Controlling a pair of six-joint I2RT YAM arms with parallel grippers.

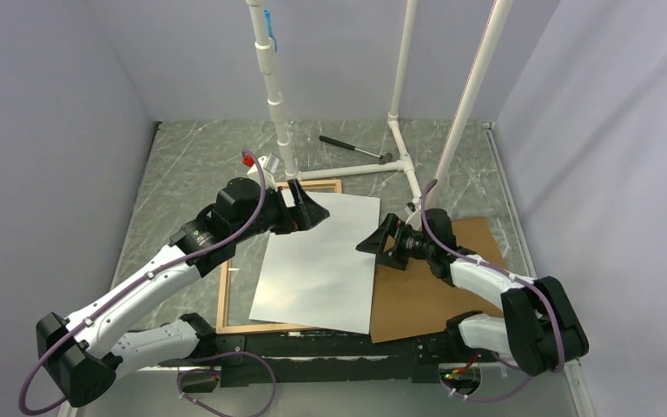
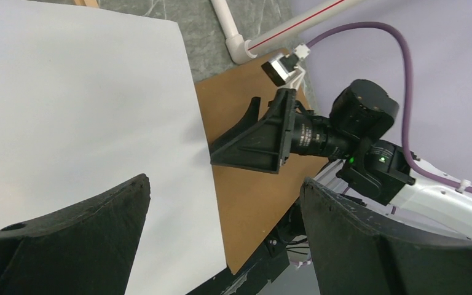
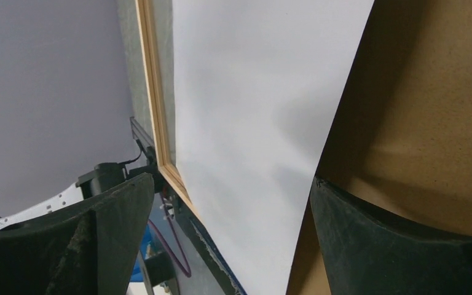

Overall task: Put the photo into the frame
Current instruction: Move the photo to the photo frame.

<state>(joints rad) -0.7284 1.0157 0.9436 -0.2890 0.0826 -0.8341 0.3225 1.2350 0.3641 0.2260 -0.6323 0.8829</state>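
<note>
squaring the photo (image 1: 320,261) to the frame (image 1: 223,300) is the step i judge to be in hand. the sheet lies white back up, skewed across the frame. it hides the frame's right side and spills past it onto the brown board (image 1: 439,291) just right of the frame. only the frame's left rail, near-left corner and part of its far rail show from under the paper.

my left gripper (image 1: 317,211) hangs over the frame's far rail, at the photo's far-left corner, fingers spread wide with nothing between them. my right gripper (image 1: 366,242) sits just beyond the frame's right side, at the photo's right edge, also spread wide and empty. whether its tips touch the paper i cannot tell.

the next move, as i see it, calls for nudging that right edge toward the frame's left rail and turning the sheet until its edges run parallel to the rails, so it can settle inside the frame's opening. the paper may buckle, so a light push.
</note>
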